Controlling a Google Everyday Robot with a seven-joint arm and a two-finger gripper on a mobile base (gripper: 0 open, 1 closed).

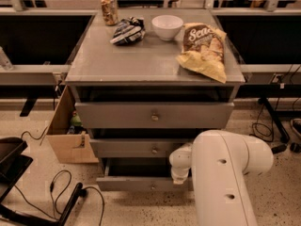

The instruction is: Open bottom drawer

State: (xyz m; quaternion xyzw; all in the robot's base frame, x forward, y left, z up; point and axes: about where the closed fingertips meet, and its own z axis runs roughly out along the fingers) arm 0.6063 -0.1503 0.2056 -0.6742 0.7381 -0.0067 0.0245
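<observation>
The bottom drawer [136, 183] is the slim grey front at the foot of the grey cabinet, with a small round knob [153, 187] at its centre. It stands pulled out a little, with a dark gap above its front. My white arm [225, 173] fills the lower right. The gripper [180, 175] hangs at the arm's end, right at the drawer front's right part, to the right of the knob, and is in view to the left of the big arm link.
The middle drawer [141, 148] and top drawer [154, 115] sit above. On the cabinet top [141, 60] are a can [109, 9], a dark bag [128, 30], a white bowl [167, 26] and a chip bag [203, 51]. A cardboard box [66, 135] and cables [61, 192] lie at the left.
</observation>
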